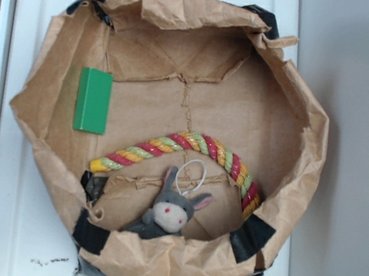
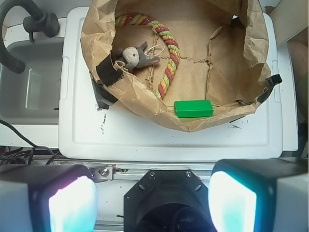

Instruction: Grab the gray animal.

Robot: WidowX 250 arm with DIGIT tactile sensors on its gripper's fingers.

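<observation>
Gray animal (image 1: 170, 213): pink-lined ears, cream muzzle, apparently red eyes; hand (image 2: 153, 203) spread, holding nothing

One paper bag (image 1: 292, 112) sits on one white tray (image 1: 12, 223). Inside the bag are three things: one gray donkey (image 1: 167, 213), one rope (image 1: 190, 147) and one green block (image 1: 93, 101). Black tape patches (image 1: 250, 237) dot the bag's rim, at least four. The wrist view shows one gripper (image 2: 152, 203) with two fingers (image 2: 72, 203).
</observation>
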